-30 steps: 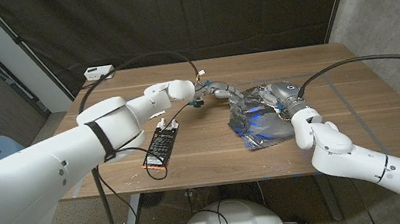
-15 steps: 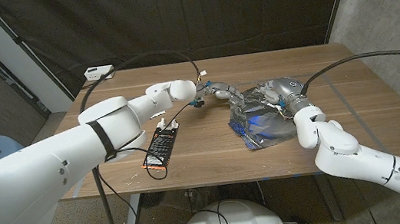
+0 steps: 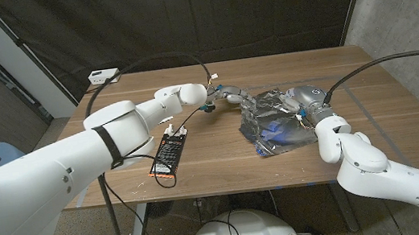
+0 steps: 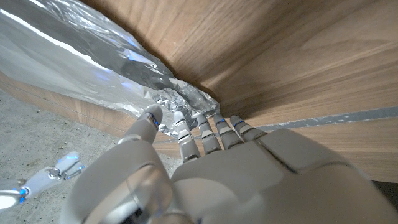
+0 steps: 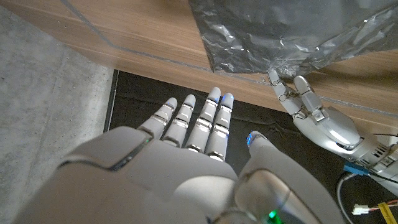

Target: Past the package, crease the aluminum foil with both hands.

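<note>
On the wooden table [image 3: 222,152], right of centre: aluminum foil [image 3: 274,124] lying as a crumpled sheet, partly lifted off the surface. Beside it, toward the table's left half: package [image 3: 169,154], dark with a red and white label, lying flat and apart from the foil, a black cable [image 3: 130,162] looping around it.

At the foil's far left corner: left hand [image 3: 228,95] reaching in, fingertips [image 4: 180,116] touching the crinkled corner; thumb and fingers extended at that edge in the left wrist view, not pinching it.

At the foil's far right side: right hand [image 3: 305,97] hovering close to the sheet, fingers [image 5: 208,121] extended, slightly apart and holding nothing in the right wrist view, the foil [image 5: 292,31] lying beyond the fingertips.

At the table's far left corner: small white box [image 3: 103,75] sitting near the edge.
</note>
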Tool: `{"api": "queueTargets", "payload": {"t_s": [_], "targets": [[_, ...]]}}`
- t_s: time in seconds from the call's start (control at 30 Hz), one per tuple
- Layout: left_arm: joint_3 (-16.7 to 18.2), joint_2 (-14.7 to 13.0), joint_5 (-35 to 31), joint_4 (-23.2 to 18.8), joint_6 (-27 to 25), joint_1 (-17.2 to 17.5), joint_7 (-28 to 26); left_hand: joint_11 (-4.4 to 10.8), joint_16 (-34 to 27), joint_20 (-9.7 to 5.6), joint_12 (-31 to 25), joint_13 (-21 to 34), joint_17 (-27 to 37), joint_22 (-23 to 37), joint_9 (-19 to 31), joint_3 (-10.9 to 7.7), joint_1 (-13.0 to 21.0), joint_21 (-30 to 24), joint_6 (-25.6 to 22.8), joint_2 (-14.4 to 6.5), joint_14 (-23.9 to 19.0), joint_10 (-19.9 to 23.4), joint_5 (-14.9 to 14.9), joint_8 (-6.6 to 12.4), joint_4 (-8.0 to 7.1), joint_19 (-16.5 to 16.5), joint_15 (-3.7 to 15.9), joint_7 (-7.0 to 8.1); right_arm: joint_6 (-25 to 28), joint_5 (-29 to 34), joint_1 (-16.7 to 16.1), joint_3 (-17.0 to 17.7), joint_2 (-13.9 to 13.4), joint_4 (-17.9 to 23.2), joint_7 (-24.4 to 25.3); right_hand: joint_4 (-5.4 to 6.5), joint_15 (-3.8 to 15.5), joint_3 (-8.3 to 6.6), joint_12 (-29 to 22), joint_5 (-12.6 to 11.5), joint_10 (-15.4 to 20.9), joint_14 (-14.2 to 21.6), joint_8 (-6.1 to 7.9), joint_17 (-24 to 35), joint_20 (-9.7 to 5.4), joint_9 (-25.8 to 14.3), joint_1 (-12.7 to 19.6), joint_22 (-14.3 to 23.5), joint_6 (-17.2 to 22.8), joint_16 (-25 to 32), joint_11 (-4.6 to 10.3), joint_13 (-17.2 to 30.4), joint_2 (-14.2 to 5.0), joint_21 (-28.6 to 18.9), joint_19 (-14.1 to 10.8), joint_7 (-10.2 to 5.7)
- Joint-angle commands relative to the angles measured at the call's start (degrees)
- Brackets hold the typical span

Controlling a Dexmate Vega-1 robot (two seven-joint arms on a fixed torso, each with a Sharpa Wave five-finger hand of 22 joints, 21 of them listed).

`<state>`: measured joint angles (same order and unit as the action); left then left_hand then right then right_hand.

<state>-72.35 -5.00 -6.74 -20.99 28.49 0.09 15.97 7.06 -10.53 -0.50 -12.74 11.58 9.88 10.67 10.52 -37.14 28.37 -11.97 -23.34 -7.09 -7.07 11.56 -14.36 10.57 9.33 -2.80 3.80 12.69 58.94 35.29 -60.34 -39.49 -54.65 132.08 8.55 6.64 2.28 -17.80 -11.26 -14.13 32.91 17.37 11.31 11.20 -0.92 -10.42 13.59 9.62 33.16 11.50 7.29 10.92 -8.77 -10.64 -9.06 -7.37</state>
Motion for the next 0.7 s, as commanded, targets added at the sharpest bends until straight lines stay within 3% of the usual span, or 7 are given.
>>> {"api": "queueTargets", "payload": {"t_s": [0.03, 0.7], "targets": [[-0.3, -0.4, 0.7, -1.9, -3.7, 0.0, -0.4, -0.13, 0.0, 0.18, 0.1, 0.2, 0.1, -0.1, 0.1, 0.13, -0.1, 0.0, -0.2, 0.2, -0.7, 0.4, 0.1, 0.00, -0.12, -0.2, -0.05, -0.01, 6.4, -0.5, -2.4, -2.6, 0.0, 1.5, 1.1, 0.03, 1.76, -0.59, 0.2, 0.0, 0.7, 0.6, 0.27, 0.1, -0.09, -0.1, 0.3, 0.0, 0.6, 0.6, -0.10, 0.0, 0.36, -0.3, -0.6, 0.21], [-0.2, -0.9, 1.0, -2.5, -3.8, -0.1, -0.1, -0.16, 0.0, 0.18, 0.2, 0.2, 0.1, -0.1, 0.1, 0.13, -0.1, 0.0, -0.2, 0.2, -0.7, 0.3, 0.1, 0.01, -0.10, -0.2, -0.13, -0.02, 11.4, -5.6, -0.9, -6.9, -2.4, 3.9, 2.2, -0.23, 1.69, -1.05, 0.0, 0.1, 1.4, 0.9, 0.34, 0.0, 0.10, -0.1, 0.4, 0.0, 1.1, 0.6, 0.07, 0.0, 0.51, -0.3, -0.8, 0.17]]}}
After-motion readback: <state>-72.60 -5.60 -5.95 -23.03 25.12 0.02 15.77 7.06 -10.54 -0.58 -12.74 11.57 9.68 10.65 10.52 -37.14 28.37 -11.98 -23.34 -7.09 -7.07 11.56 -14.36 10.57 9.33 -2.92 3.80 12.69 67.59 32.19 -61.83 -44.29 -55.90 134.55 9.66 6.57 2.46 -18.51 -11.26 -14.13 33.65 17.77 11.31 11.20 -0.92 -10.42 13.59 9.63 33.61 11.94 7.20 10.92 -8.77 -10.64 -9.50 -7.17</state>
